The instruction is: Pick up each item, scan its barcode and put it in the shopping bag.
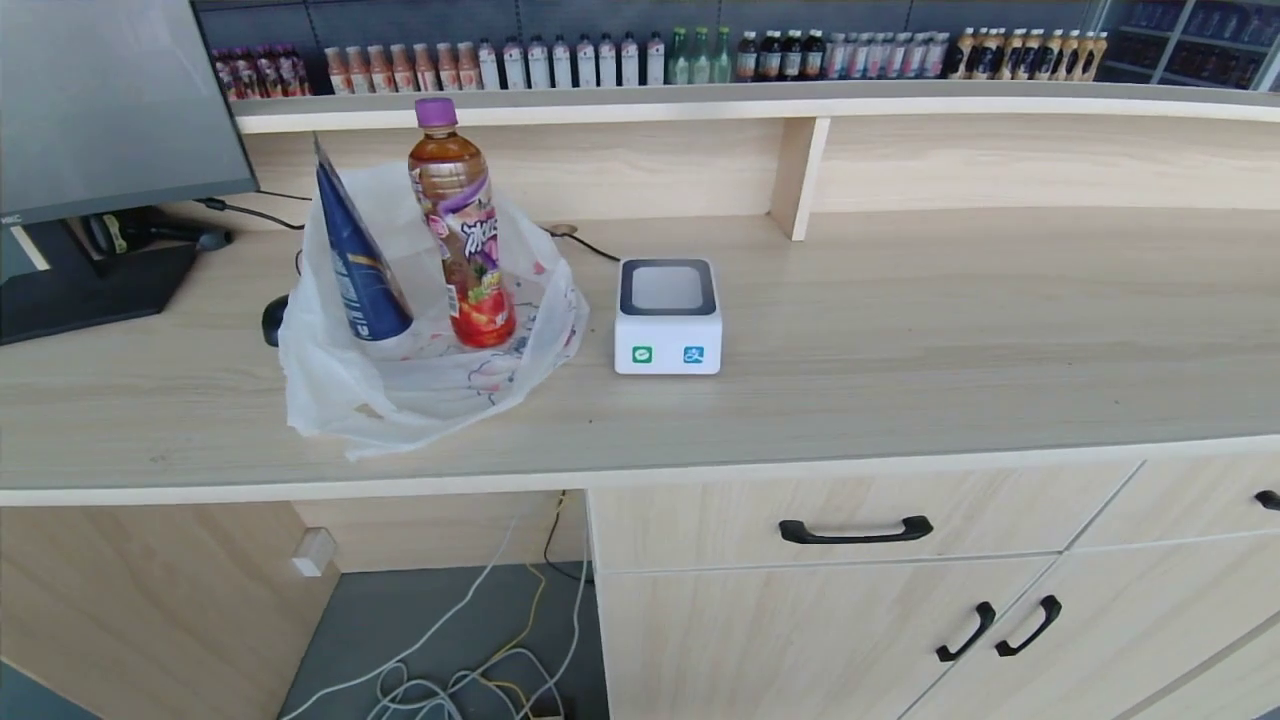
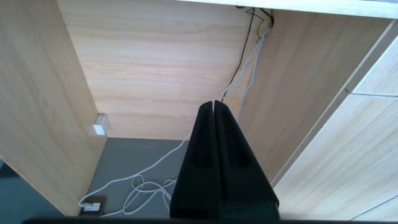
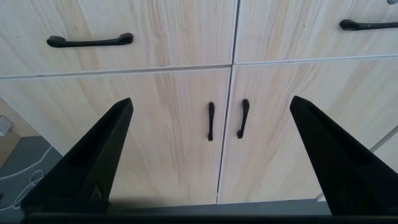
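head view: shopping bag (image 1: 340,395) left of centre on the counter (image 1: 900,340), bottle (image 1: 460,230) and blue pouch (image 1: 355,265) upright inside it. white scanner (image 1: 667,318) just right of the bag.
left wrist view: left gripper (image 2: 215,107) has its fingers pressed together and is aimed into the under-counter recess, with cables (image 2: 143,182) on the floor.
right wrist view: right gripper (image 3: 211,102) spread wide, facing cabinet doors (image 3: 155,149).

Bare counter (image 1: 950,320) lay open right of the scanner (image 1: 667,315); left of it rose the bag (image 1: 330,390) (bottle (image 1: 460,200) and pouch (image 1: 360,270) standing tall inside), the monitor (image 1: 110,100) beyond, a shelf (image 1: 700,100) overhead behind.
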### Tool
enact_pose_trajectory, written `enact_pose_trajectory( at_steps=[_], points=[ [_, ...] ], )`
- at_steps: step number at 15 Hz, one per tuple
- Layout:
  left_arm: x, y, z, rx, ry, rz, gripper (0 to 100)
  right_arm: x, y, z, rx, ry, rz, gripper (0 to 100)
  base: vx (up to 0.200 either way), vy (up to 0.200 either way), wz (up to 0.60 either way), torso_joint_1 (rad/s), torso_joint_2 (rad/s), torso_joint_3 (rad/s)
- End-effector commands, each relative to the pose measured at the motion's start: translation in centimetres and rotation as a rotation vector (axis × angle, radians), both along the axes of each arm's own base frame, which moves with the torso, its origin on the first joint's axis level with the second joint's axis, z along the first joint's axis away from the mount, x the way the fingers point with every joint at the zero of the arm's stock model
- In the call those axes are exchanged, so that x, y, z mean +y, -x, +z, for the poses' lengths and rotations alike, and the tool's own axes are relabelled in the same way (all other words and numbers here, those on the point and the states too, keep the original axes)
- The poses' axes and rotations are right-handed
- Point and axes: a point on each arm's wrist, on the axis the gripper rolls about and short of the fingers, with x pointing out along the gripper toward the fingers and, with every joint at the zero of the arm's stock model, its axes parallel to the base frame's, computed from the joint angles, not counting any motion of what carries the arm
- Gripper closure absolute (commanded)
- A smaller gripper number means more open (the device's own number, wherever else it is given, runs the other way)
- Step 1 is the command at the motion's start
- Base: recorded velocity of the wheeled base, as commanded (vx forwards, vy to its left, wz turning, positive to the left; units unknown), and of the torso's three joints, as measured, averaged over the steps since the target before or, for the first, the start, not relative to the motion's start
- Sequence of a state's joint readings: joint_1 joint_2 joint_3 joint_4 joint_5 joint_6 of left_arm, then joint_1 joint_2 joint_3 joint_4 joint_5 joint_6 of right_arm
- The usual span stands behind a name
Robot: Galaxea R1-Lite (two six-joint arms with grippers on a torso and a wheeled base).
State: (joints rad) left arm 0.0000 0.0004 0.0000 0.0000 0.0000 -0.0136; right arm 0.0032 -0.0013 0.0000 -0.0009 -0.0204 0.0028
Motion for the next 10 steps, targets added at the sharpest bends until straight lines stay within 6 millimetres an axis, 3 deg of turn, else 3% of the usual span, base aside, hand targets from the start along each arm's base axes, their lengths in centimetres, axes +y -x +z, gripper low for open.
enact_pose_trajectory(
  at_steps=[1, 10],
  points=[
    [0.0, 0.0, 0.0, 0.0, 0.0, 0.0, 100, 0.0, -0.01, 0.01, 0.001, 0.0, 0.0, 0, 0.0, -0.2, 0.0, 0.002, 0.0, 0.007],
    [0.0, 0.0, 0.0, 0.0, -0.001, 0.0, 100, 0.0, -0.01, 0.01, 0.001, 0.001, 0.0, 0, 0.0, 0.0, 0.0, 0.0, 0.0, 0.0]
  ],
)
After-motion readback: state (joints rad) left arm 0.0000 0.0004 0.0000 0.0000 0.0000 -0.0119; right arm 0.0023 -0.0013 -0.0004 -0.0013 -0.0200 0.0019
